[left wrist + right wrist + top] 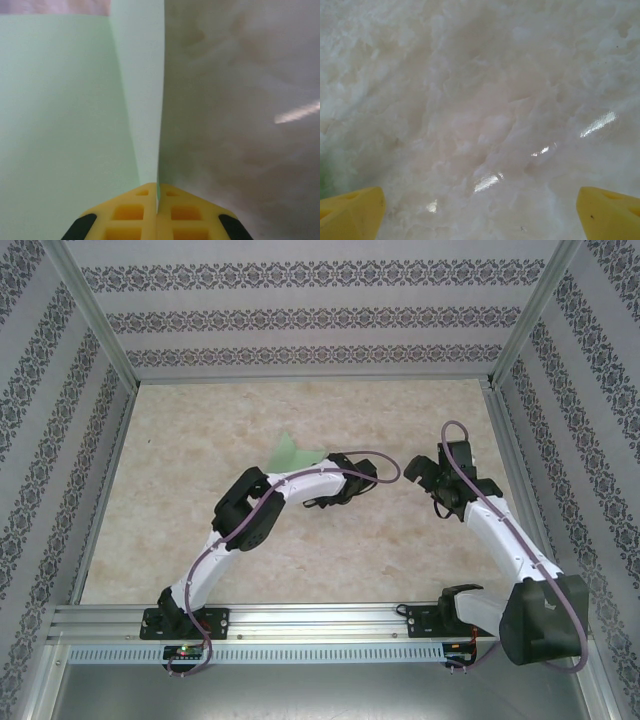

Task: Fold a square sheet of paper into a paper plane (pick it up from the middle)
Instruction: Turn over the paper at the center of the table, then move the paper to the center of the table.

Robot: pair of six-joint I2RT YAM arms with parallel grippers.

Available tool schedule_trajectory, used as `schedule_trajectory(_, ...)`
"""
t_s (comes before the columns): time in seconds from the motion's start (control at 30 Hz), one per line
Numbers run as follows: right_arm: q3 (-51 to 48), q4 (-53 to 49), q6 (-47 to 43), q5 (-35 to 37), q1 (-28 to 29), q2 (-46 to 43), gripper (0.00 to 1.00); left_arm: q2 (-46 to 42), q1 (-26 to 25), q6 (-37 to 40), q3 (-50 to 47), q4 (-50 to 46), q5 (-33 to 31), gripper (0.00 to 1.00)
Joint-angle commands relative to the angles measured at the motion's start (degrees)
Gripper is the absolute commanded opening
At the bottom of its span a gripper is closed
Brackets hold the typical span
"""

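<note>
Pinched shut, my left claw [157, 210] holds the paper [65, 125] by its near edge. It is thin, mint-green, and runs straight away from the claw, one crease [125, 100] along that line. My right claw [480, 217] hangs wide open and empty over the glossy marbled surface [485, 90], paper off to its left, so I judge the left one nearer.

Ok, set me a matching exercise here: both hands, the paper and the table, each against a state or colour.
1. left hand
2. right hand
3. paper
4. table

a. pale and marbled
b. open wide
c. mint green
d. shut on the paper

Pairs: 1-d, 2-b, 3-c, 4-a.
</note>
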Motion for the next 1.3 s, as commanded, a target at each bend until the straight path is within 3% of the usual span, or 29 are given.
schedule_trajectory(0.0,0.93,-1.12,0.45,-1.05,-0.46,1.1,0.98,0.36,-0.96,-1.6,1.46,1.89,5.03,0.09)
schedule_trajectory(0.23,4.3,-3.32,-0.68,-2.82,-0.59,2.23,0.98,-4.52,-0.96,-2.7,1.9,3.5,16.16,0.35)
schedule_trajectory(0.37,6.44,-5.14,-2.13,-5.08,-0.54,3.24,0.98,-11.11,-0.79,-3.95,1.48,5.69,26.33,0.42)
schedule_trajectory(0.6,6.8,-3.16,-1.37,-10.45,1.53,3.46,0.86,-22.65,2.2,-6.45,-4.42,12.89,38.5,0.6)
schedule_trajectory(0.73,8.71,-0.99,0.27,-10.99,7.59,5.58,0.78,-31.6,6.97,-9.44,-14.5,19.65,37.92,0.84)
schedule_trajectory(0.87,12.32,3.44,3.31,-9.48,17.18,11.46,0.63,-39.14,12.72,-10.7,-23.81,23.42,34.94,0.96)
schedule_trajectory(1.1,25.81,6.81,6.32,-7.67,31.34,29.29,0.39,-47.91,24.53,-11.62,-35.04,24.81,37.76,1.0)
schedule_trajectory(1.27,38.77,5.99,6.51,-9.89,36.76,42.88,0.33,-52.14,31.26,-10.66,-40.93,25.89,41.28,1.0)
